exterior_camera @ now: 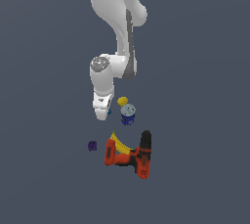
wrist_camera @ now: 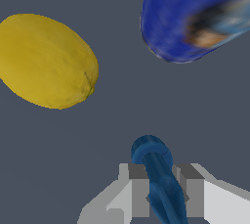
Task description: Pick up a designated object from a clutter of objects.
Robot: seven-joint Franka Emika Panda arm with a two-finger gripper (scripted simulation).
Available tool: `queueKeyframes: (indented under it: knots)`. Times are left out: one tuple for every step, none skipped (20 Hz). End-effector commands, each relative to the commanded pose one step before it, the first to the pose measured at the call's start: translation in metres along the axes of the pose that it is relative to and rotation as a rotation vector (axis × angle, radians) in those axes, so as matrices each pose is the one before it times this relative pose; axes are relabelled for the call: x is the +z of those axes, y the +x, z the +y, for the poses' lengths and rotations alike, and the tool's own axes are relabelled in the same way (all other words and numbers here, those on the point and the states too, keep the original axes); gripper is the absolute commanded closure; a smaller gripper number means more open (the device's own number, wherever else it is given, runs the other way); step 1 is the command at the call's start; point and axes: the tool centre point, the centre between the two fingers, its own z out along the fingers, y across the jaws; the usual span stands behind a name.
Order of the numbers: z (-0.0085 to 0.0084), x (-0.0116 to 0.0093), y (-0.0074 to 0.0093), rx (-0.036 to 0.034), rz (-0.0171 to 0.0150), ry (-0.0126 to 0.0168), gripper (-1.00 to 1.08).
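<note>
The gripper [wrist_camera: 163,196] is closed on the tiny blue piece [wrist_camera: 158,179], whose slim body runs between the two grey fingers [wrist_camera: 139,196] with its rounded end sticking out past the fingertips. In the exterior view the gripper [exterior_camera: 102,113] hangs low over the grey floor [exterior_camera: 44,169], and only a speck of the blue piece [exterior_camera: 109,111] shows at its side. Just beside the piece, toward the exterior view's right, stands the blue-and-white can [exterior_camera: 128,114], with the small yellow lemon lying a clear gap away from its far upper side. Nearer the camera than the can lie the yellow banana [exterior_camera: 119,143] and the red-and-black power drill [exterior_camera: 132,155], pressed together. The purple cube [exterior_camera: 92,145] sits apart, on the drill's left in the exterior view.
</note>
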Motion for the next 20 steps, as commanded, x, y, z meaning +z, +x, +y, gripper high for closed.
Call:
queueKeyframes:
  knots:
    - [0.00071,-0.00308,0.00138,-0.00022,0.00001,-0.00059,1.08]
    - [0.00040,-0.00222,0.00099,0.00000,0.00000,0.00000,1.08]
    - [0.00049,-0.00272,0.00121,0.00000,0.00000,0.00000,1.08]
    - [0.00058,-0.00321,0.00143,0.00000,0.00000,0.00000,1.08]
    - [0.00067,-0.00370,0.00164,0.00000,0.00000,0.00000,1.08]
    - [0.00076,-0.00417,0.00185,0.00000,0.00000,0.00000,1.08]
    - [0.00085,-0.00464,0.00205,0.00000,0.00000,0.00000,1.08]
    - [0.00094,-0.00511,0.00225,0.00000,0.00000,0.00000,1.08]
    - [0.00102,-0.00557,0.00244,0.00000,0.00000,0.00000,1.08]
    - [0.00111,-0.00602,0.00263,0.00000,0.00000,0.00000,1.08]
    - [0.00121,-0.00638,0.00272,0.00030,-0.00059,0.00018,1.08]
    - [0.00128,-0.00691,0.00300,0.00000,0.00000,0.00000,1.08]
    - [0.00137,-0.00733,0.00315,0.00014,-0.00047,0.00003,1.08]
    - [0.00145,-0.00779,0.00336,0.00000,0.00000,0.00000,1.08]
    - [0.00154,-0.00822,0.00354,0.00015,-0.00067,-0.00002,1.08]
    - [0.00163,-0.00867,0.00372,0.00000,0.00000,0.00000,1.08]
    - [0.00172,-0.00911,0.00390,0.00000,0.00000,0.00000,1.08]
    - [0.00175,-0.00925,0.00399,0.00013,-0.00068,-0.00005,1.08]
    - [0.00176,-0.00923,0.00396,0.00000,0.00000,0.00000,1.08]
    - [0.00177,-0.00923,0.00396,0.00000,0.00000,0.00000,1.08]
